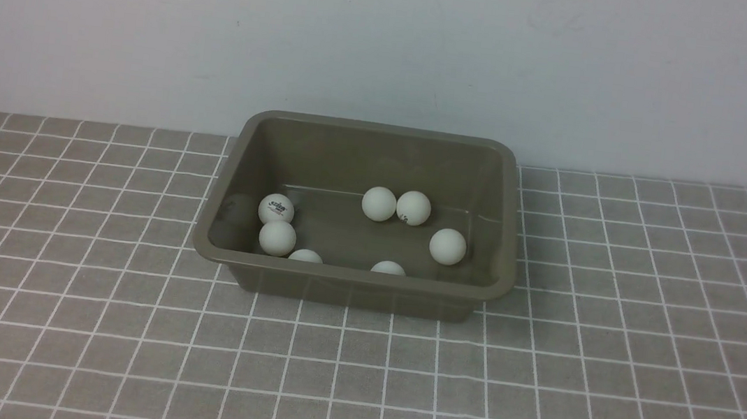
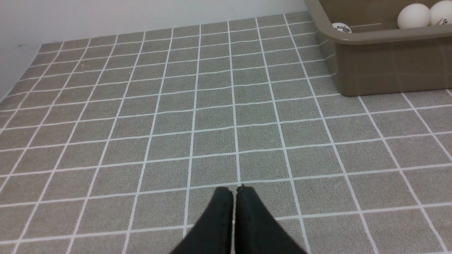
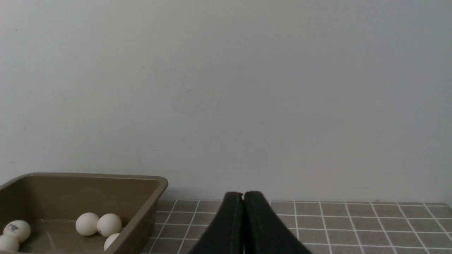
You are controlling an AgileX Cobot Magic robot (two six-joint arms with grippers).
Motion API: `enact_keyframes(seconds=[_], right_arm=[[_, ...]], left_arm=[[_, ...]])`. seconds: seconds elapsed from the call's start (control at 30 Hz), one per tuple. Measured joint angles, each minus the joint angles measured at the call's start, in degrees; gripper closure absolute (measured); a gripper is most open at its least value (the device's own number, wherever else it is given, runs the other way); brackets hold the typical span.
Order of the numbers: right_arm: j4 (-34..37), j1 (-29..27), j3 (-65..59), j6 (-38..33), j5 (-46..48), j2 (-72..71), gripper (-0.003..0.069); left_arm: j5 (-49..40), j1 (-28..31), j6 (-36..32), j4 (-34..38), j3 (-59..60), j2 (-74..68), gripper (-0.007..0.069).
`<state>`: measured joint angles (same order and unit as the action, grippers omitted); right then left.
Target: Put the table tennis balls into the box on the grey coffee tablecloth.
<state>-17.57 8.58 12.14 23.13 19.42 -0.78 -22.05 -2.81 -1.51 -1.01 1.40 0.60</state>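
The olive-brown box stands on the grey coffee tablecloth near the wall. Several white table tennis balls lie inside it: one with a logo, a pair at the middle, one to the right. In the left wrist view the box is at a distance, with balls showing over its rim; my left gripper is shut and empty above bare cloth. My right gripper is shut and empty, with the box and balls off to one side. Neither gripper appears in the front view.
A plain pale wall rises right behind the box. The checked cloth stretches to both sides and in front of the box.
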Motion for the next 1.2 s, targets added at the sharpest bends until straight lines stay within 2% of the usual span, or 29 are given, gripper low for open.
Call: enact_keyframes(seconds=[0.1,0.27,0.3,0.33,0.4,0.57,0.77,1.2], right_arm=[[2.01,0.0,-3.17,-2.94,-3.67,0.0,0.0673],[14.71,0.0,-9.37,-19.53,-6.62,0.0,0.0673],[15.03,0.0,-9.82,-20.75,-6.62,0.0,0.0673],[17.03,0.0,-11.72,-25.1,-6.24,0.0,0.0673],[18.47,0.0,-13.16,-27.4,-4.56,0.0,0.0673],[20.49,-1.51,-13.56,-28.08,1.41,0.05,0.0673],[20.8,-4.06,-13.45,-27.41,2.11,0.05,0.0673],[20.85,-4.06,-13.45,-27.25,2.15,0.05,0.0673]], left_arm=[[0.0,0.0,0.0,0.0,0.0,0.0,0.0629],[0.0,0.0,0.0,0.0,0.0,0.0,0.0629],[0.0,0.0,0.0,0.0,0.0,0.0,0.0629],[0.0,0.0,0.0,0.0,0.0,0.0,0.0629],[0.0,0.0,0.0,0.0,0.0,0.0,0.0629],[0.0,0.0,0.0,0.0,0.0,0.0,0.0629],[0.0,0.0,0.0,-0.07,0.0,0.0,0.0629],[0.0,0.0,0.0,-0.07,0.0,0.0,0.0629]])
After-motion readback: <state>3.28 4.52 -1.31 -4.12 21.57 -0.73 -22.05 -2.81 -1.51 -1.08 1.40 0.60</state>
